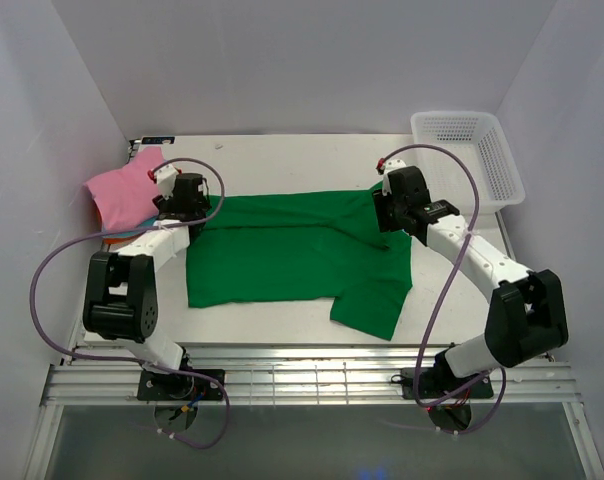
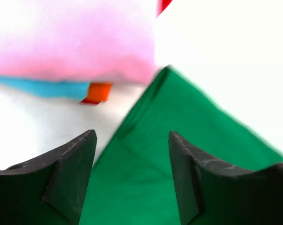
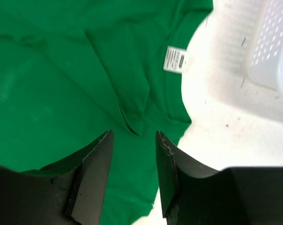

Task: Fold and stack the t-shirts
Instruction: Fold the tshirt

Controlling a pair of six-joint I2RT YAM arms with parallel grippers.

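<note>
Both pairs of jaws stand spread and empty over the green t-shirt [image 1: 282,255], which lies half-folded mid-worktop [image 1: 282,160] beside the pink-topped stack [image 1: 122,190]. For a clean fold, I judge: pinch matching edges evenly and tuck in the stray sleeve [image 1: 374,300].

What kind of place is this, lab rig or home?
Likely a lab test cell: plain white walls enclose a white tabletop, two white-and-black robot arms are bolted at its near edge, and a bright green cloth t-shirt lies spread out.
</note>
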